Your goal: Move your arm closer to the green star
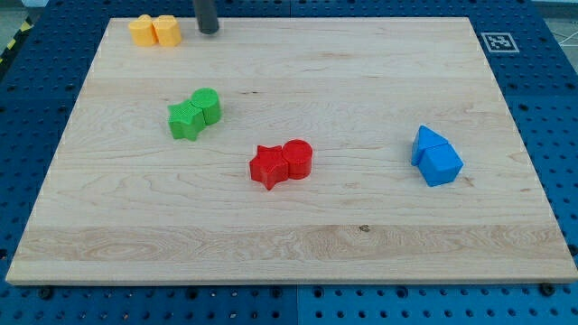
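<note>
The green star (186, 120) lies on the wooden board (361, 226) at the view's left of centre, touching a green cylinder (207, 106) just above and to its right. My tip (209, 31) is at the view's top, left of centre, standing on the board near its top edge. It is well above the green star, about a third of the board's height away, and just right of two yellow blocks (154, 30). It touches no block.
A red star (267, 166) and a red cylinder (297, 159) sit together near the middle. Two blue blocks (435, 155) sit together at the view's right. A marker tag (498, 41) is off the board's top right corner.
</note>
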You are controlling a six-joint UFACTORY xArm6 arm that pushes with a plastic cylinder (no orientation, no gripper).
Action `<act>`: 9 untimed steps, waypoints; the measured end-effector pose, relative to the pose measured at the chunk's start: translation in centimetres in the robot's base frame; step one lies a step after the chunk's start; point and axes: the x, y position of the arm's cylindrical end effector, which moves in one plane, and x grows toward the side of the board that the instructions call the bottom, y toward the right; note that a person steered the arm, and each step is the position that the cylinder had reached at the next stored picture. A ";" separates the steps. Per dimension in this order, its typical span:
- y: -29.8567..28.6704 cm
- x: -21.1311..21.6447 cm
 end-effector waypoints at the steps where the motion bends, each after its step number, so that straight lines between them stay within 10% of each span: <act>1: 3.1 2.0; 6: 8.5 18.1; 9: 0.8 22.4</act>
